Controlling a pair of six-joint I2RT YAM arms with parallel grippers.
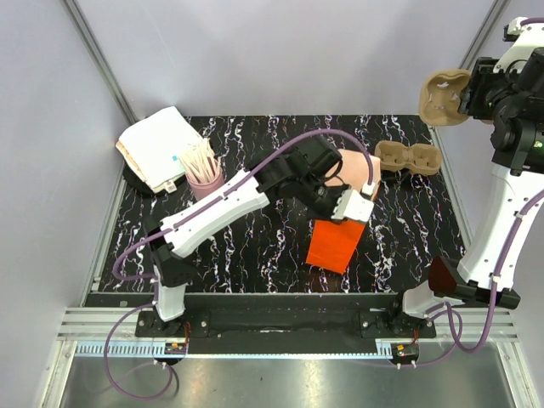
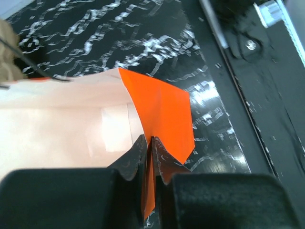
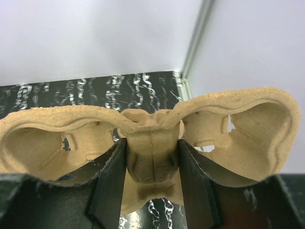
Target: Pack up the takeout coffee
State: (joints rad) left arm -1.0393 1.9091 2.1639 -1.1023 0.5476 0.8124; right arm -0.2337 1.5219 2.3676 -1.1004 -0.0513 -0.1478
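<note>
Grippers holding bag and tray
Left gripper [image 2: 151, 145] pinches the orange bag [image 2: 162, 112] at overhead centre; right gripper [image 3: 151, 152] clamps the cardboard cup tray [image 3: 47, 121], upper right.

1. The table [image 1: 255, 246] has a glossy black top veined with white, like marble.
2. Plain pale grey wall panels [image 1: 51, 127] close in its left, far and right sides.
3. Slim aluminium posts [image 1: 99, 59] run along the panel joins at the far corners.
4. A ribbed aluminium rail [image 1: 93, 325] crosses the near edge, with dull sheet metal [image 1: 280, 382] below it.
5. The light is soft and even, and shadows are faint.
</note>
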